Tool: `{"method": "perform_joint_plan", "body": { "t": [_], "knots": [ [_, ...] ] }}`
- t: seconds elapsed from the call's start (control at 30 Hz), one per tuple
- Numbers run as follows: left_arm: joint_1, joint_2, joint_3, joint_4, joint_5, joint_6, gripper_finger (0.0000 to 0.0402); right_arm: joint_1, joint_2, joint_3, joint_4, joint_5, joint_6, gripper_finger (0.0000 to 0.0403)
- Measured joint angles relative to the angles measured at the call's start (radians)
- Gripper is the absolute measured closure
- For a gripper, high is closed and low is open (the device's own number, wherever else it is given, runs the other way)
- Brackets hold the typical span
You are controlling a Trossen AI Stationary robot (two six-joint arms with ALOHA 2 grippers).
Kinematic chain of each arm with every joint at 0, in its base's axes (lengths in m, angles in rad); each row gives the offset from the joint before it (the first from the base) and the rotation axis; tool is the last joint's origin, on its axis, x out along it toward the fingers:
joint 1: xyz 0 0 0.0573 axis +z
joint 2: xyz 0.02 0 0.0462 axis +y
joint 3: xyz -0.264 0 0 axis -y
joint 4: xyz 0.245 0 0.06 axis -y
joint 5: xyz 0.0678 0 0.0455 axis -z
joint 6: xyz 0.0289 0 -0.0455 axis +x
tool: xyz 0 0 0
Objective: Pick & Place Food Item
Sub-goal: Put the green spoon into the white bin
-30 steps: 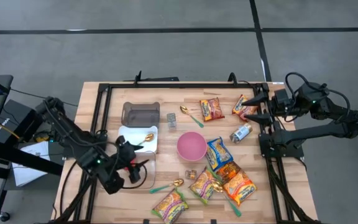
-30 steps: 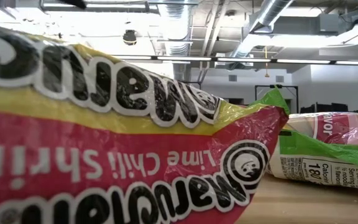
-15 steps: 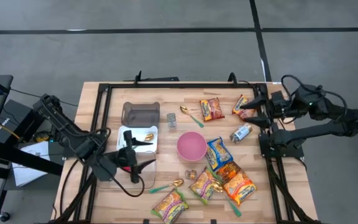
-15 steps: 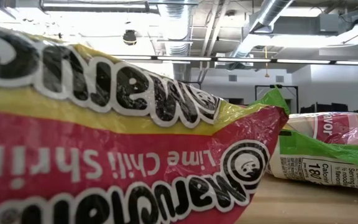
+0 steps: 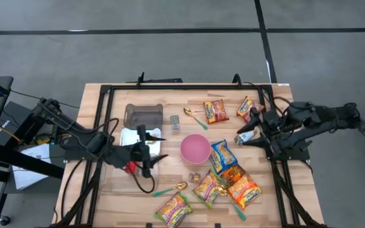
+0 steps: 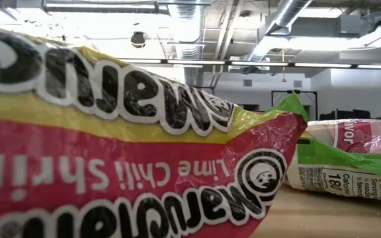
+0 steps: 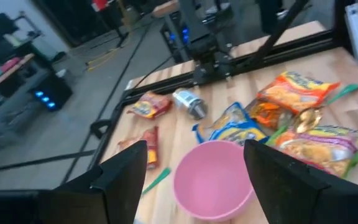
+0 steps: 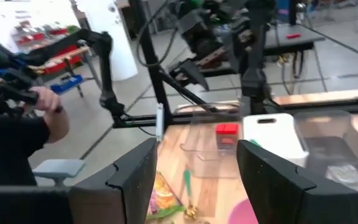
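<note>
Over the white rectangular tray [image 5: 132, 136], the left gripper [image 5: 152, 149] hangs with fingers spread and empty, facing the round pink plastic bowl [image 5: 195, 149], while the right gripper [image 5: 248, 131], also spread, hovers beside the small silver can [image 5: 245, 135].

Wood table [image 5: 113, 196]: pink bowl [image 5: 195, 149], noodle pkts [image 5: 223, 156], spoons [image 5: 171, 188].
</note>
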Motion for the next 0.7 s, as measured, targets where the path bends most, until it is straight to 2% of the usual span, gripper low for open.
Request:
{"method": "perform_joint_plan", "body": {
  "t": [0.17, 0.43, 0.7],
  "knots": [
    [0.043, -0.001, 0.000, 0.044, 0.096, 0.003, 0.0142, 0.040, 0.001, -0.076, 0.083, 0.008, 0.030, 0.0188],
    [0.071, -0.001, 0.000, 0.095, 0.145, 0.003, 0.0142, 0.106, -0.001, -0.199, 0.188, 0.026, 0.062, 0.0188],
    [0.077, 0.060, 0.000, 0.141, 0.176, -0.027, 0.0142, 0.113, -0.003, -0.205, 0.240, 0.050, 0.064, 0.0188]
  ]
}}
